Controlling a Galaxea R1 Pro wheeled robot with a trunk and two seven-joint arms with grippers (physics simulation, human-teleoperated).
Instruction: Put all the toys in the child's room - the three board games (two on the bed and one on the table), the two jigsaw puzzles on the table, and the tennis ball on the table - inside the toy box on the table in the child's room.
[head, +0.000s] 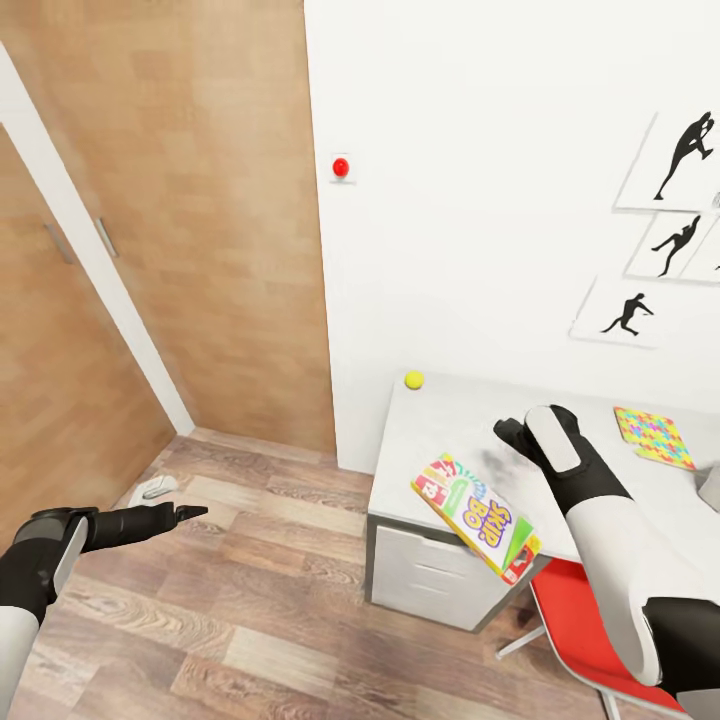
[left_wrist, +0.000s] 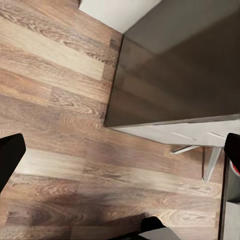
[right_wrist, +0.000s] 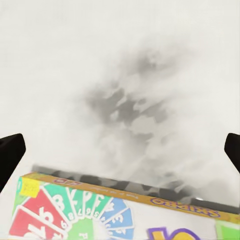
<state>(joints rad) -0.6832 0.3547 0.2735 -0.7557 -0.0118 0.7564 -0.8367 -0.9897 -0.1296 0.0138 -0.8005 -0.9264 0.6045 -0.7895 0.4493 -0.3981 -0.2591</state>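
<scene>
A yellow-green-red board game (head: 478, 515) lies at the front edge of the pale table (head: 440, 430), partly overhanging it; its printed lid and edge (right_wrist: 100, 215) sit just below my fingers in the right wrist view. My right gripper (head: 515, 436) hovers open and empty over the tabletop just behind the game, its fingertips (right_wrist: 10, 155) wide apart. The tennis ball (head: 414, 380) rests at the table's far left corner by the wall. One jigsaw puzzle (head: 654, 437) lies flat at the right. My left gripper (head: 190, 512) is open over the floor, left of the table.
A red chair (head: 580, 630) stands tucked under the table's front right. A pale grey corner (head: 708, 488), perhaps the toy box, shows at the right edge. Wooden doors (head: 60, 380) fill the left, with a small white object (head: 155, 487) on the wood floor (head: 250, 600).
</scene>
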